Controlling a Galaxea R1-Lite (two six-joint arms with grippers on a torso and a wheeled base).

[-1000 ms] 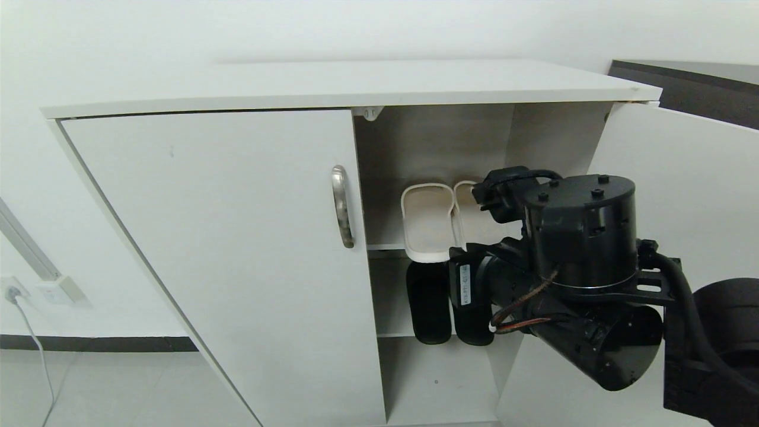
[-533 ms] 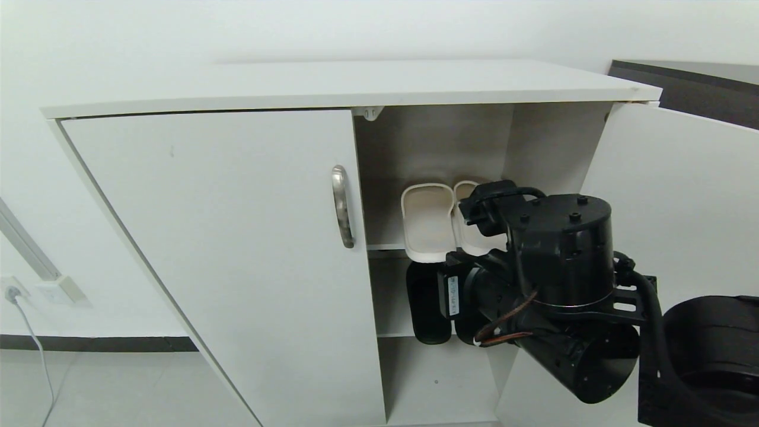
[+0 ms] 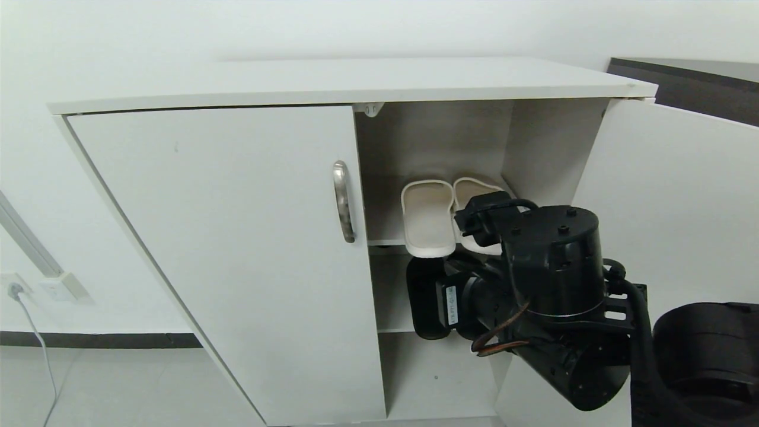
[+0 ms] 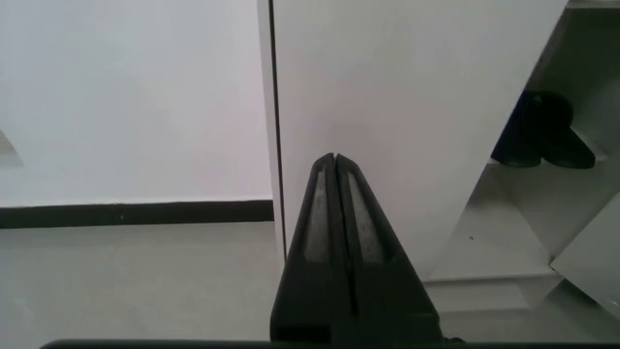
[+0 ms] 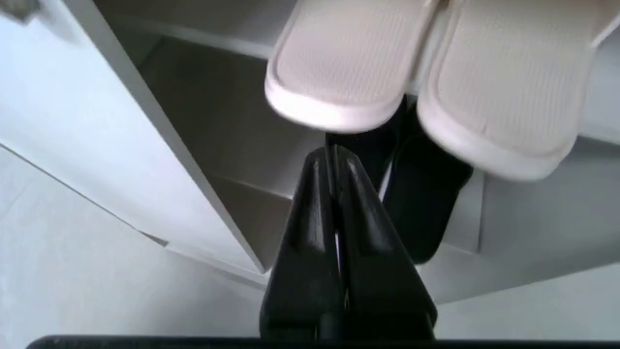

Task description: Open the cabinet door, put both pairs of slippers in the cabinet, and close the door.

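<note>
Two white slippers [image 5: 344, 58] sit just above and beyond the clenched, empty right hand [image 5: 335, 160].

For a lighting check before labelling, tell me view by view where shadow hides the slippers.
Head view: the white cabinet is shaded inside; the cream foam slippers read clearly, the black rubber slippers below them merge into a dark mass. Right wrist view: the black pair lies in shade beneath the cream pair. Left wrist view: even light on the closed cabinet door.
</note>
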